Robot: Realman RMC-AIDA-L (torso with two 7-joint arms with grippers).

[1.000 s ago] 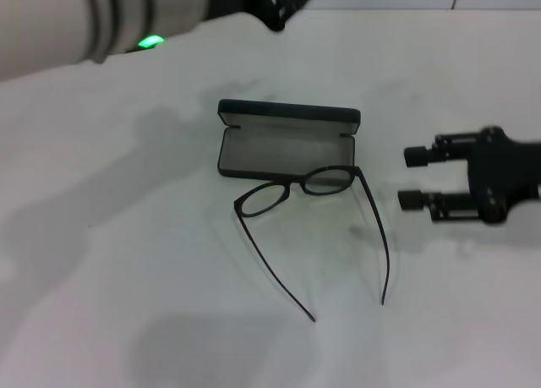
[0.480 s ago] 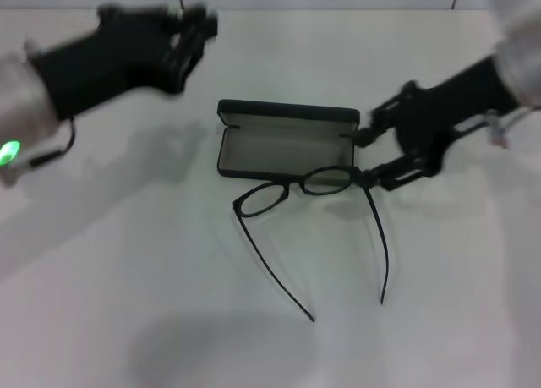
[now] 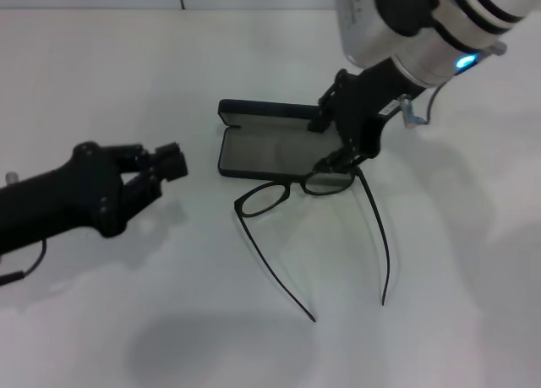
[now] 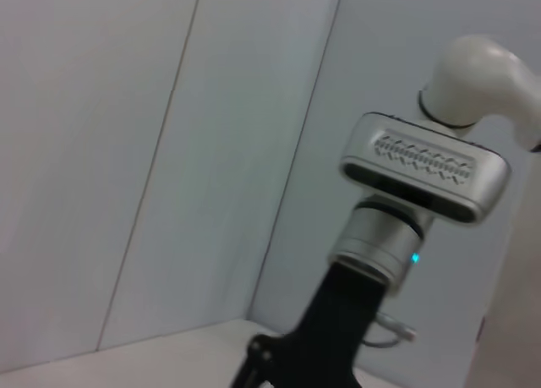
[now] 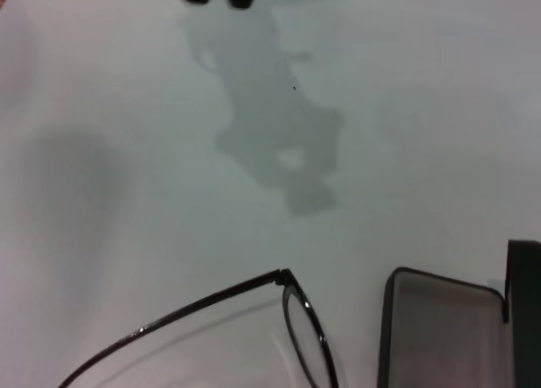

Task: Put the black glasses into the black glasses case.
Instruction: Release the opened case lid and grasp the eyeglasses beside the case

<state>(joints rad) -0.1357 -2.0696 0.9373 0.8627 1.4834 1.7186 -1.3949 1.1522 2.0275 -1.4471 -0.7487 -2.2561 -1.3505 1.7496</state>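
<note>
Your right gripper [image 3: 336, 143], jaws spread, hangs over the open matte black hinged case [image 3: 254, 147], not yet touching the thin black-framed glasses [image 3: 296, 188] at their right hinge. Their frame runs along the case's front edge. The left gripper [image 3: 161, 164], nearly closed, waits well left of the case.

The case [image 3: 283, 143] lies open near the middle of the surface [image 3: 439, 320], its lid at 12 o'clock. The glasses [image 3: 296, 189] lie just at its 6 o'clock edge, one lens touching it, temples running toward 6 o'clock. The right hand [image 3: 331, 143] hangs over the case's 3 o'clock end. The left hand [image 3: 156, 164] sits at 9 o'clock, apart from the case.
</note>
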